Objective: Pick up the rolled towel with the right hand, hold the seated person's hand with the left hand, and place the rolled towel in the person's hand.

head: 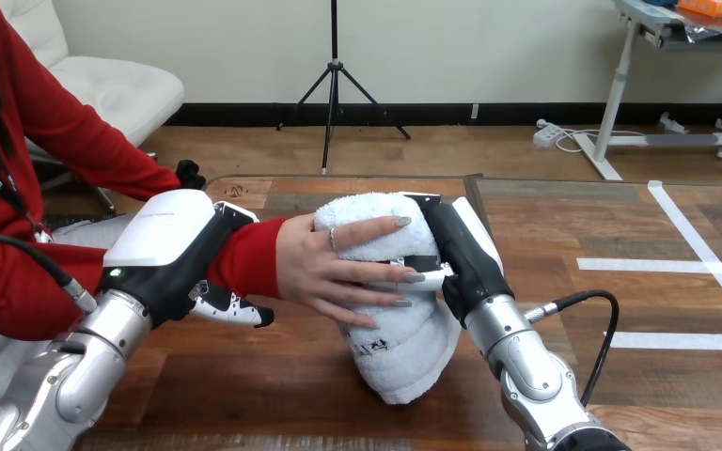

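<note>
The rolled white towel [397,352] stands upright at the middle of the table. My right hand [463,252] grips it from the right, fingers curled round its upper part. From the left, the person's hand [324,268] lies on the towel, its fingers spread over the front and touching my right fingers [430,277]. My left hand [174,249] is shut round the person's wrist [244,256] at the red sleeve, thumb below and fingers over the top.
The wooden table [273,395] stretches in front and to the right, with white tape lines [663,265] on its right half. The person's arm comes in from the left side.
</note>
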Robot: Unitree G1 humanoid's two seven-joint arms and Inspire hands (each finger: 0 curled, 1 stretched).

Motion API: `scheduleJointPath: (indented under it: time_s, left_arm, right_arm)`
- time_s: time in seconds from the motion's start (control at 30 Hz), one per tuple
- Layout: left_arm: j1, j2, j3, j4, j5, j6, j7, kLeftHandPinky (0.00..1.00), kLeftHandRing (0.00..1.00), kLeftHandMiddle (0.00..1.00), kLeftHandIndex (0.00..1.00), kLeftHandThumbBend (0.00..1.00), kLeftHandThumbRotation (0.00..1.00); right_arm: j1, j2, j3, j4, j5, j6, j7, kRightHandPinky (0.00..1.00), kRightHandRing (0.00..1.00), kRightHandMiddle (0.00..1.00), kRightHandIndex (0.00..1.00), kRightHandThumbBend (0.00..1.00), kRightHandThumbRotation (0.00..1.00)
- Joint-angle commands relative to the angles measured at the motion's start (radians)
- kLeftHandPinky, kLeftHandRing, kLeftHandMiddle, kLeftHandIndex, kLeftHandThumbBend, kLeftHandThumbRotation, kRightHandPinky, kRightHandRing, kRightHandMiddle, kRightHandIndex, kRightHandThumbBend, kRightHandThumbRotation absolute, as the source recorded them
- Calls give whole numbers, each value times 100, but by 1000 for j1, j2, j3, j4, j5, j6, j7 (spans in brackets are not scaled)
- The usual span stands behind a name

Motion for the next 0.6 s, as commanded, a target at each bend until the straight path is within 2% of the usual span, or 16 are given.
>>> scheduleJointPath:
  time_s: [0.0, 0.3, 0.57]
  left_arm:
    - [-110, -33, -6, -43, -13, -59, 20, 28, 34, 40, 40, 84, 0]
    - [-117, -33, -11, -26, 2, -73, 45, 29, 34, 40, 41, 84, 0]
    - [-118, -36, -8, -26, -9, -79, 40, 29, 34, 39, 41, 83, 0]
  right_arm:
    - [-163, 53, -12, -55, 41, -30, 18, 5, 9, 13, 10, 56, 0]
    - [-165, 54, -10, -54, 40, -21, 22, 5, 10, 13, 11, 57, 0]
    - [-166, 53, -3, -54, 40, -22, 33, 6, 10, 14, 12, 58, 0]
